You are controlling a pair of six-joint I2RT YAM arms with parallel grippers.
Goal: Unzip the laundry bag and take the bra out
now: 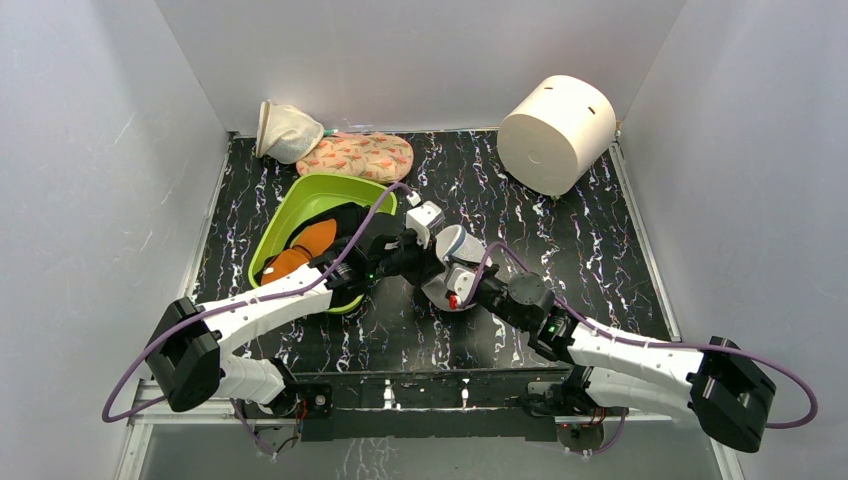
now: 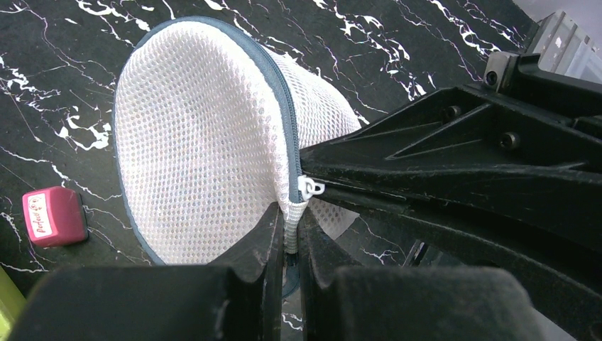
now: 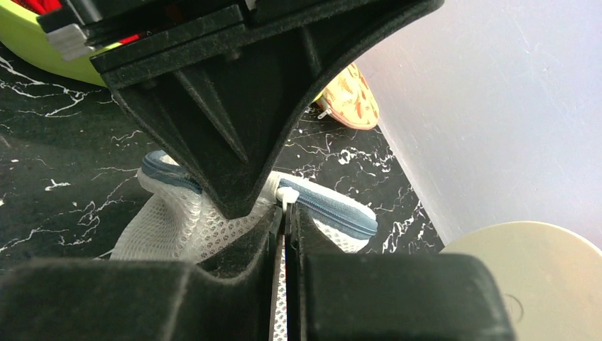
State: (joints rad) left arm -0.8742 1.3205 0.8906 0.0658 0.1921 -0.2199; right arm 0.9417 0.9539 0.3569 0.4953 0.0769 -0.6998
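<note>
Out in the middle of the black marbled table (image 1: 590, 260) the two arms meet nose to nose over the laundry bag (image 2: 199, 142), a white mesh dome lying on its side with a grey-blue zip (image 2: 284, 106) running round its rim. The left gripper (image 2: 287, 234) has its fingers pressed together on the bag's edge, pinching the white fabric right at the end of the zip. The right gripper (image 3: 286, 217) comes in from the opposite side, and its fingers are closed as well, with the small white zip pull (image 3: 286, 199) caught between their tips. The zip looks done up along the stretch I can see. A small pink object with lettering (image 2: 53, 217) lies on the table just beside the bag. Left of the arms sits a lime-green basin (image 1: 310, 195) holding orange and black clothes. At the back wall lie a cream mesh pouch (image 1: 285, 130) and a patterned fabric pouch (image 1: 365, 155), touching each other, and a big white cylinder (image 1: 555, 130) lies tipped in the far right corner.
</note>
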